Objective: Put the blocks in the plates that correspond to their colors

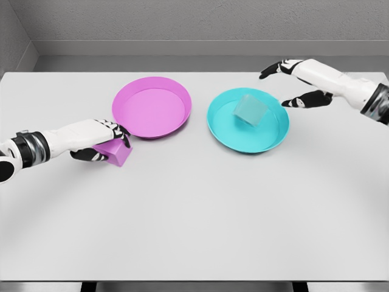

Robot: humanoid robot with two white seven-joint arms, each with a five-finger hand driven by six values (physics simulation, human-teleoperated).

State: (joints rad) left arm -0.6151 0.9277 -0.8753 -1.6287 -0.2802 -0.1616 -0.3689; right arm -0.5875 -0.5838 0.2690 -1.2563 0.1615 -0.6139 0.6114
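Nearest me, the left hand (100,141) clamps its fingers over a pink cube block (117,152) resting on the white table (194,219), just beside the pink round plate (152,107). Farther right, a teal cube (250,110) sits inside the teal plate (248,120); the right hand (299,82) hovers beside it, fingers spread.

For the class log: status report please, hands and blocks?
Left hand shut on pink block, beside pink plate. Right hand open, past teal plate. Teal block in plate. Nothing blocking.
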